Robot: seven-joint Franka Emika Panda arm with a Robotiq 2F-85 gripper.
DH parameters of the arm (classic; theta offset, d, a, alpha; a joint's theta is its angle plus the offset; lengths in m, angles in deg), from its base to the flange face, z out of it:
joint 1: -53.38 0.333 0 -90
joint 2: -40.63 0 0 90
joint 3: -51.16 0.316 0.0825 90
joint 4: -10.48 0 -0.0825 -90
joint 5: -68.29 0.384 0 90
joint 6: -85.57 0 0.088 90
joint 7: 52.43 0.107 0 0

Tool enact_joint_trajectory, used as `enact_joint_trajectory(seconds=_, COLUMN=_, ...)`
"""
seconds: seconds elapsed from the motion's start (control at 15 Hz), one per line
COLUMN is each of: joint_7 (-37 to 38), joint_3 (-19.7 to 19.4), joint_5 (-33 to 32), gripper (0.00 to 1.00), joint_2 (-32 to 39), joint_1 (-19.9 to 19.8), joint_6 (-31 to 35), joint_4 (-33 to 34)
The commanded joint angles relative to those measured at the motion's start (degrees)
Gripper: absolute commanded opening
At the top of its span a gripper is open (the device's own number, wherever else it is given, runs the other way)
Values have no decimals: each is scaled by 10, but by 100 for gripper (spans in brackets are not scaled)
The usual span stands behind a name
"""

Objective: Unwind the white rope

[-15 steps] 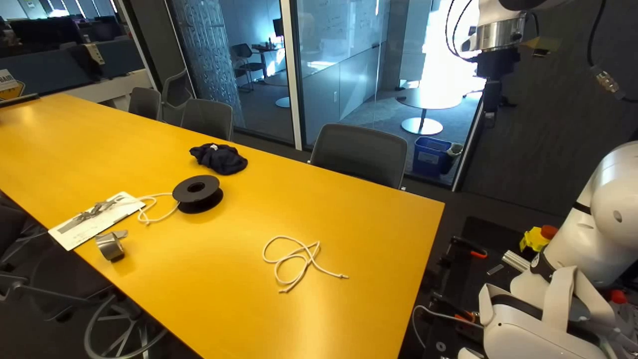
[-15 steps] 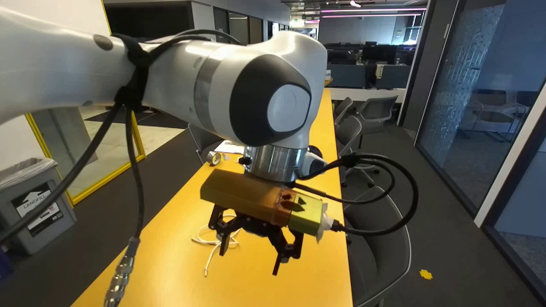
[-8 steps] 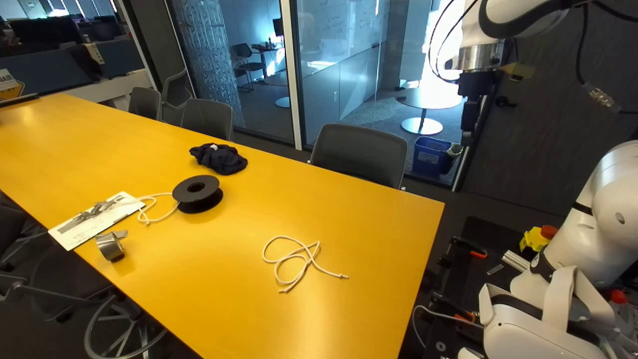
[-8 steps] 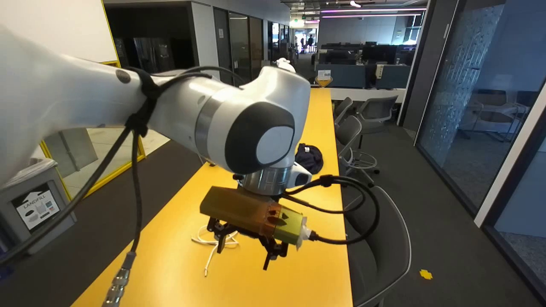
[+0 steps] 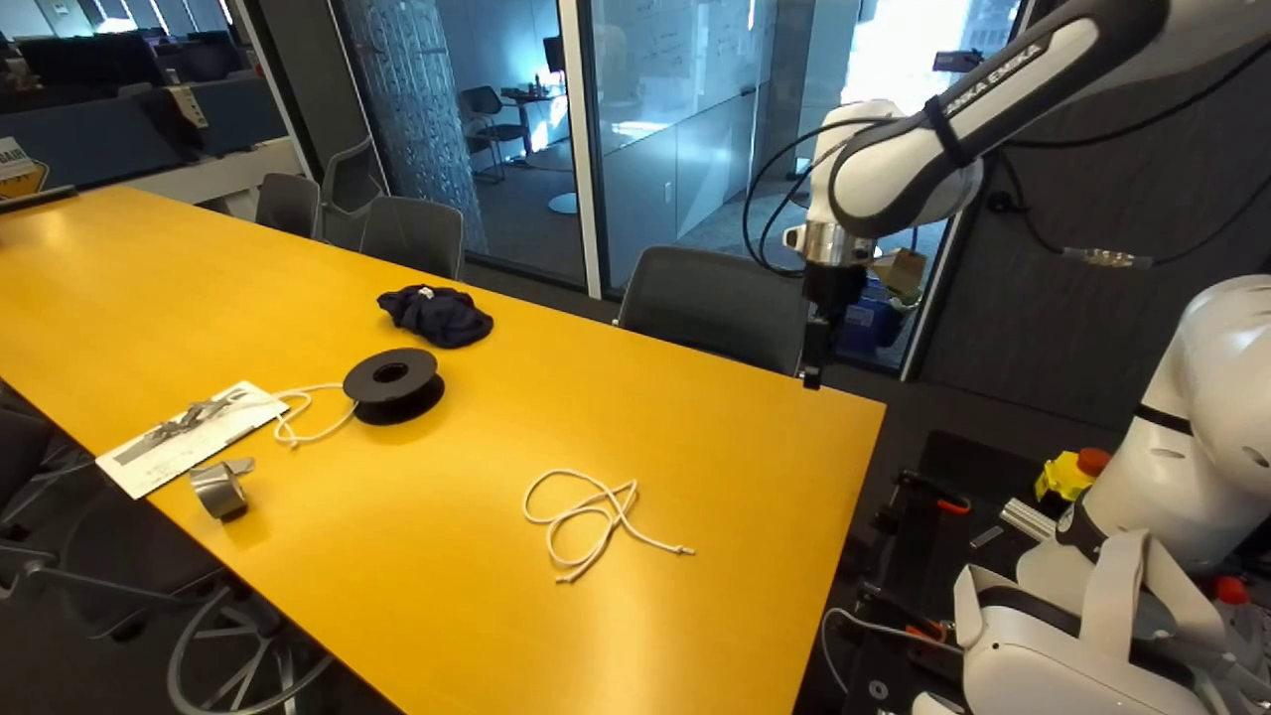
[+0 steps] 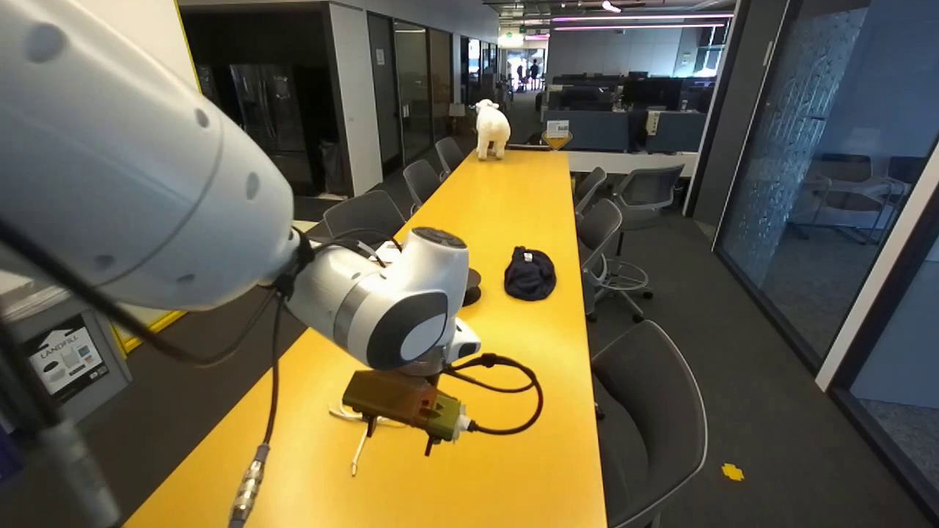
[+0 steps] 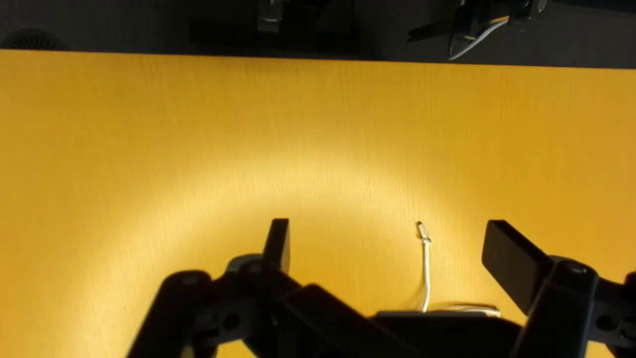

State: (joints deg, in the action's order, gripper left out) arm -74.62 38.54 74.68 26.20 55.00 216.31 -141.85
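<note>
- Your gripper (image 7: 390,238) hangs above the yellow table (image 7: 318,124), its fingers (image 7: 514,263) spread wide.
- In the wrist view, one end of the white rope (image 7: 426,273) shows between your fingers; the gripper covers part of it.
- In both exterior views you see the rope on the table, looped, lower than your fingers and apart from them.
- The black spool (image 5: 392,392) and dark cloth (image 5: 437,318) lie farther from your fingers than the rope.
</note>
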Motion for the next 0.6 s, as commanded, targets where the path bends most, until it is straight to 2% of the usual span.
enact_joint_trajectory(seconds=0.0, joint_7=-40, joint_3=27, joint_5=81, gripper=100, joint_2=149, joint_1=22, joint_6=78, joint_4=57)
enact_joint_trajectory(seconds=0.27, joint_7=-43, joint_3=83, joint_5=172, gripper=100, joint_2=295, joint_1=-6, joint_6=97, joint_4=158)
enact_joint_trajectory(seconds=0.53, joint_7=-29, joint_3=135, joint_5=181, gripper=100, joint_2=407, joint_1=-51, joint_6=105, joint_4=265)
